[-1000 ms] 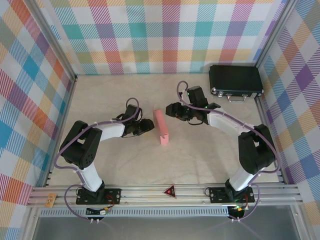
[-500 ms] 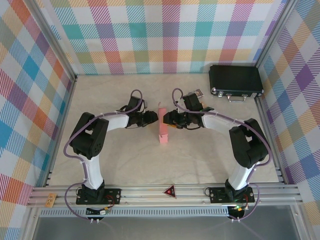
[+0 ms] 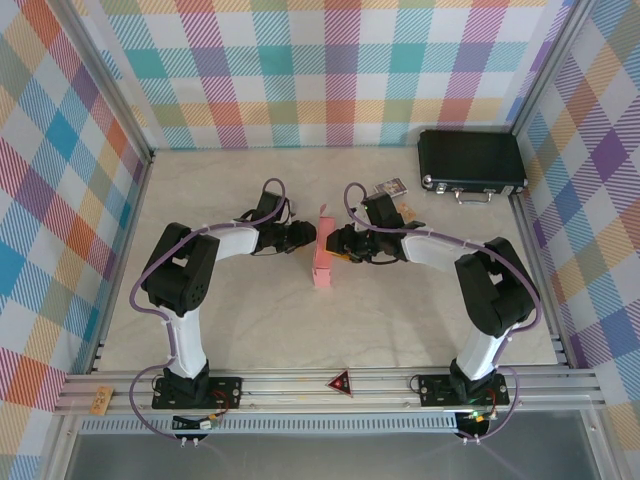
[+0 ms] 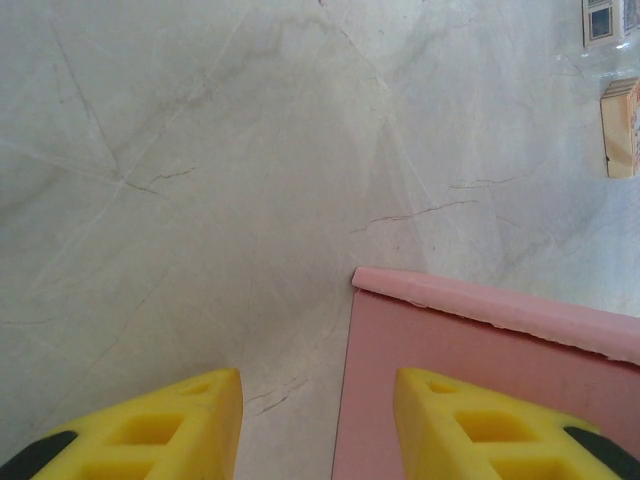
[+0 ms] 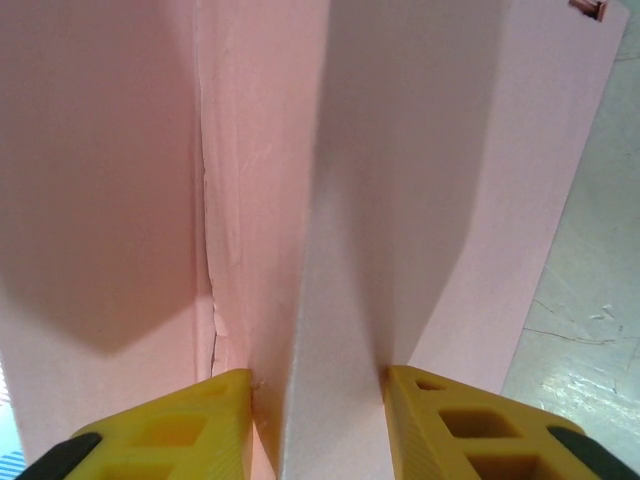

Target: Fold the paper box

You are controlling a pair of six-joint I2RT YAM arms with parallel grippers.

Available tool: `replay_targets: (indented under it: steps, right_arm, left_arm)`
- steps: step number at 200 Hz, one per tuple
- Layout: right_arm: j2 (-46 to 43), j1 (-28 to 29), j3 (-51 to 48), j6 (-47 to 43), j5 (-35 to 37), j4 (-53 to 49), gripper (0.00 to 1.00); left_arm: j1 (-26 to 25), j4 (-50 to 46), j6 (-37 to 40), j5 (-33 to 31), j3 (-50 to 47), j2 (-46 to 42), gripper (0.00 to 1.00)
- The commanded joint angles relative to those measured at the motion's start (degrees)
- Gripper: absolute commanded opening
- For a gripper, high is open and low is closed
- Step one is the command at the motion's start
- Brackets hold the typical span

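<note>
Box: the box (image 3: 322, 258) sits mid-table (image 3: 250, 330), a narrow pink strip running near to far, between my two grippers and well apart from the black case (image 3: 470, 162) at the far right.
Box shape: in the top view its far end stands up in a raised flap. I cannot tell how many walls are already up.
Left gripper: my left gripper (image 3: 306, 236) is at the box's left side, near the far end. In the left wrist view its fingers (image 4: 470, 425) are spread. One is over bare table, the other over a pink panel (image 4: 500, 370), whose edge runs into the gap. It pinches nothing.
Right gripper: my right gripper (image 3: 333, 241) is at the box's right side, opposite the left. In the right wrist view its fingers (image 5: 170, 435) are spread astride an upright pink fold (image 5: 340, 200). I cannot tell whether the pads touch it.
Weight: I judge it very light. A nudge from one side would slide it across the smooth table, so it needs the other arm as a stop.
Stiffness: thin card, so it should bend readily at the scored creases and buckle or dent if squeezed mid-panel.
Grip surface: plain matt card, which should not be slippery against foam pads.
Where to hold: I would take the edge of a wall or flap close to its crease, with a light pinch across the thickness of the sheet.
Risk: a hard pinch creases the panel, and a one-sided push tips or skates the whole box.
</note>
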Motion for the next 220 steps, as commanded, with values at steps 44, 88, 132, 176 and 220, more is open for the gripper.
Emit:
replay_targets:
  steps: [44, 88, 132, 176, 220]
  right_arm:
    - [-1.1, 0.6, -2.3, 1.5, 4.7, -1.8, 0.39]
    - [-7.3, 0.6, -0.9, -0.5, 8.1, -3.2, 0.5]
    - [-13.6, 0.4, -0.9, -2.8, 17.6, -11.0, 0.54]
    - [-18.6, -2.7, -4.3, -5.9, 23.1, -16.1, 0.54]
    - [-22.2, -6.0, -7.5, -6.9, 24.0, -17.9, 0.54]
  left_arm:
    - [0.2, -1.8, 0.5, 0.0, 0.9, -2.5, 0.44]
    - [0.2, -4.2, 0.1, -5.4, 0.1, -9.7, 0.47]
    - [-0.8, -10.8, 2.6, -13.0, 0.5, -17.9, 0.56]
    - [-6.4, -21.8, 4.6, -19.6, 4.7, -20.6, 0.82]
    - [-12.2, -28.9, 5.7, -26.9, 9.4, -17.2, 0.91]
